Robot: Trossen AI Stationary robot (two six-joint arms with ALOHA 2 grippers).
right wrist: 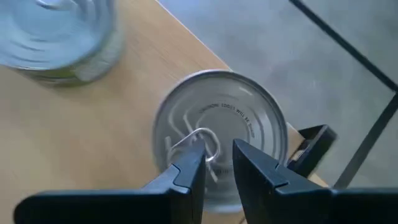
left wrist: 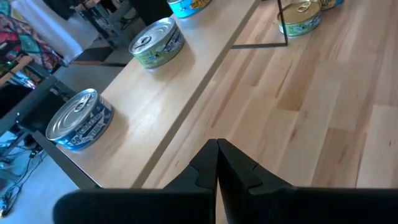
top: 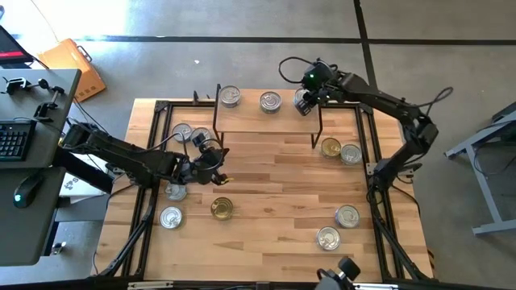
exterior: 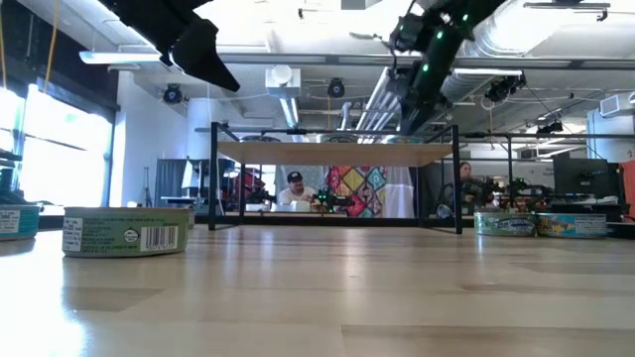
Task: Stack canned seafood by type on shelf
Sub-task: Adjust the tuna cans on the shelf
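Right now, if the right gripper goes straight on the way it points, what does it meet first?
Most likely the silver lid of the can directly beneath it on the shelf. The right gripper is slightly open near its pull tab.

- Silver-lidded tin (right wrist: 221, 134) at shelf (top: 266, 121) corner: near rim hidden behind right gripper (right wrist: 217, 168) fingers; side label not visible.
- Second tin (right wrist: 59, 37): blurred, cut by frame edge.
- Blue-labelled tin (left wrist: 189, 6): mostly cropped.
- Low view: shelf-top tins hidden.

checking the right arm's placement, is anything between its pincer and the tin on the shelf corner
Nothing visible: the right pincer hangs directly over the silver-lidded tin at the shelf's right end, fingers straddling its pull tab; the neighbouring tin sits apart.
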